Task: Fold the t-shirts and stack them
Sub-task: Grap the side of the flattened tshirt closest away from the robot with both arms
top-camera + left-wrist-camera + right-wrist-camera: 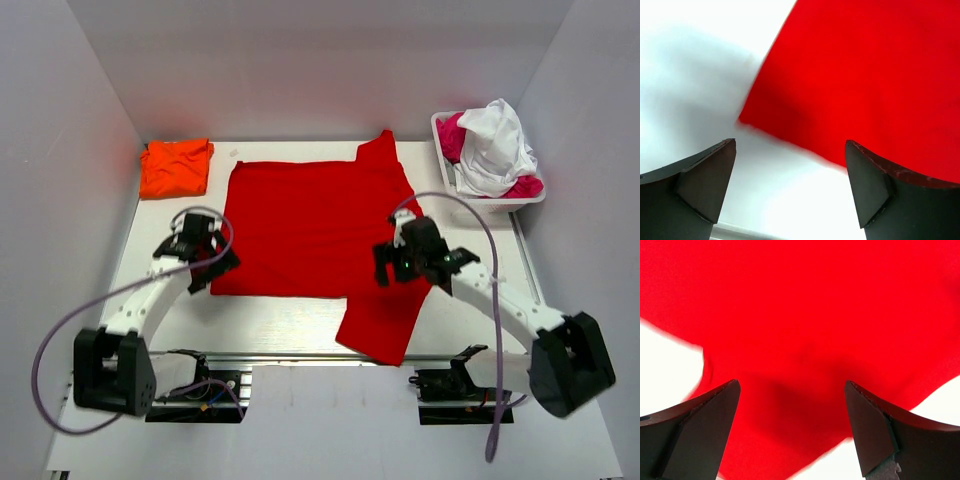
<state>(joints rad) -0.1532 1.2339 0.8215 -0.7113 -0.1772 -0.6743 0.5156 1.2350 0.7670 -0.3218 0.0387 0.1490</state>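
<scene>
Red t-shirt (310, 225) flat at centre, orange t-shirt (176, 167) folded at 10 o'clock. Left tool (790, 150) spread, empty, at red's 7 o'clock corner; right tool (790, 390) spread over 5 o'clock sleeve (380, 320). Pinch edges low.

The left arm (140, 300) at seven o'clock and the right arm (505, 295) at five share white links, chunky black bases (112, 368), looping grey-purple cables (495, 420) and black wedge-shaped fingers (705, 180).
</scene>
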